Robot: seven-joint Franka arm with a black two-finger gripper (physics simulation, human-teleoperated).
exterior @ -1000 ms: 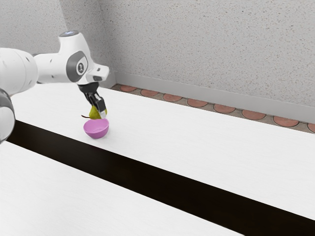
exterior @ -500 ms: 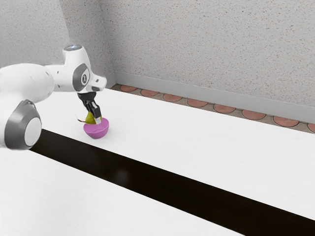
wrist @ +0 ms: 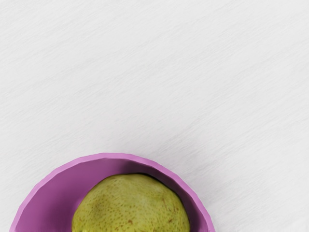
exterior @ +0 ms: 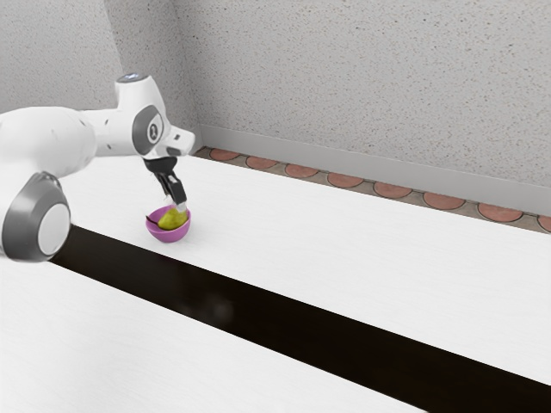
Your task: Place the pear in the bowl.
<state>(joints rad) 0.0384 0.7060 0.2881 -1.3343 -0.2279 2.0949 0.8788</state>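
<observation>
Well, pear (exterior: 173, 220) inside purple bowl (exterior: 168, 236), hand (exterior: 178, 206) right over pear; whether clamped or apart, can't tell.

The white table (exterior: 362, 258) is carrying a pink-purple bowl (exterior: 168, 236), which is sitting upright toward the exterior view's left, just on the far side of a dark band (exterior: 258, 316) running from that view's left to its near right.
</observation>
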